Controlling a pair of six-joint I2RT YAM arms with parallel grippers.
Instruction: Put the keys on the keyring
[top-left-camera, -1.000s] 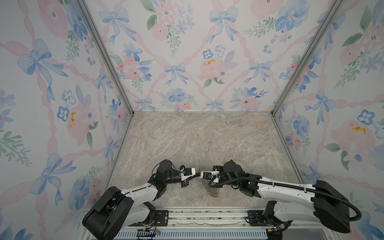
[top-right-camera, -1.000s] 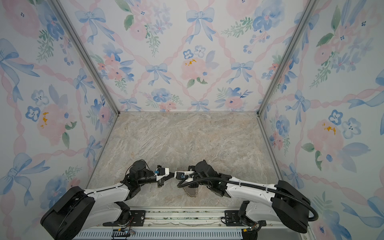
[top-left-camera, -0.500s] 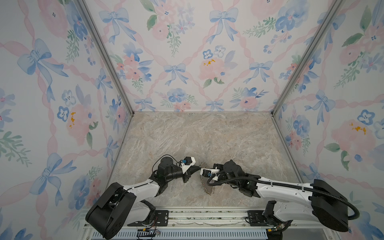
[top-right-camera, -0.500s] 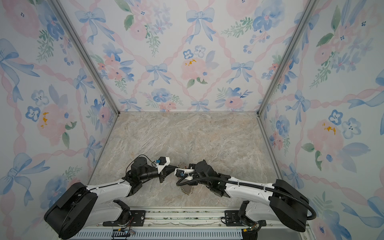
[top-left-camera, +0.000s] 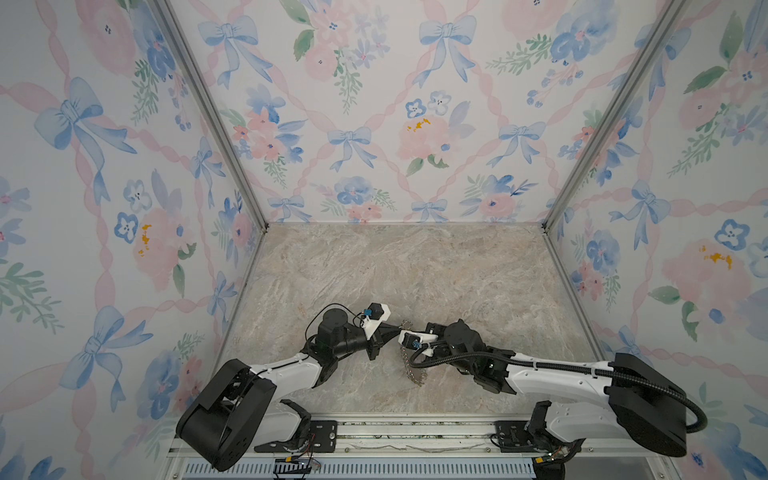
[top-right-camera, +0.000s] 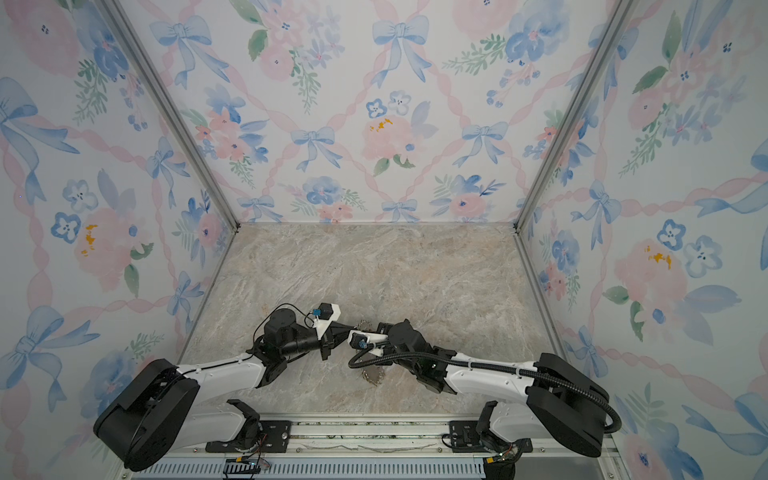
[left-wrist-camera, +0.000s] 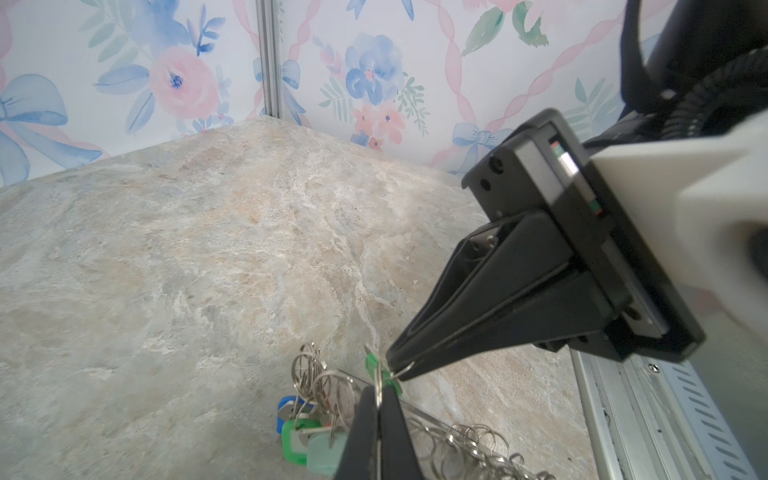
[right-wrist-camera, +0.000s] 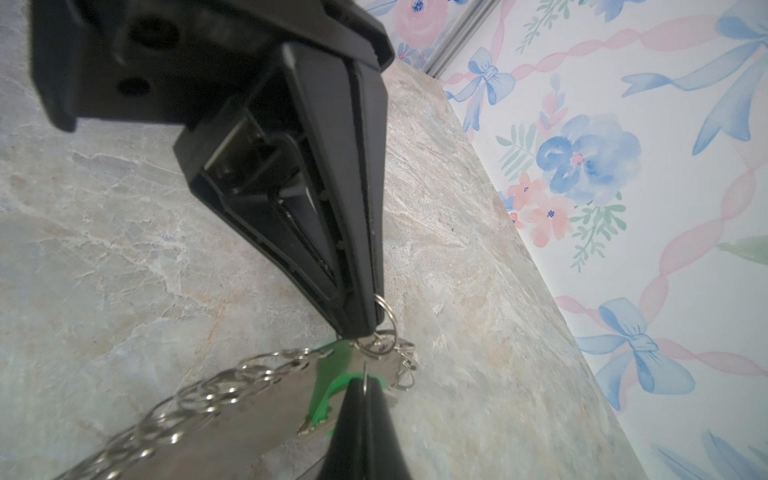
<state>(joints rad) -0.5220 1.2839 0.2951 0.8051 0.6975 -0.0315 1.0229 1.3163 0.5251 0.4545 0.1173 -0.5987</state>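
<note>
- Our left gripper (left-wrist-camera: 377, 401) has its fingers clenched on a small wire ring of the keyring (right-wrist-camera: 232, 411), near the middle of the front edge of the table (top-left-camera: 415, 270).
- Between the two tips we see a green key (right-wrist-camera: 332, 374); more keys (left-wrist-camera: 299, 432) cluster among the rings.
- Our right gripper (right-wrist-camera: 363, 395) pinches a neighbouring ring, fingers clamped tight.

Shiny metal keyring (right-wrist-camera: 249, 415), glossy plastic keys (left-wrist-camera: 297, 438), matt right tool (left-wrist-camera: 395, 370), smooth stone-look tabletop (left-wrist-camera: 187, 249)

No writing, label, brand, number or sign is legible on any surface in these views.
</note>
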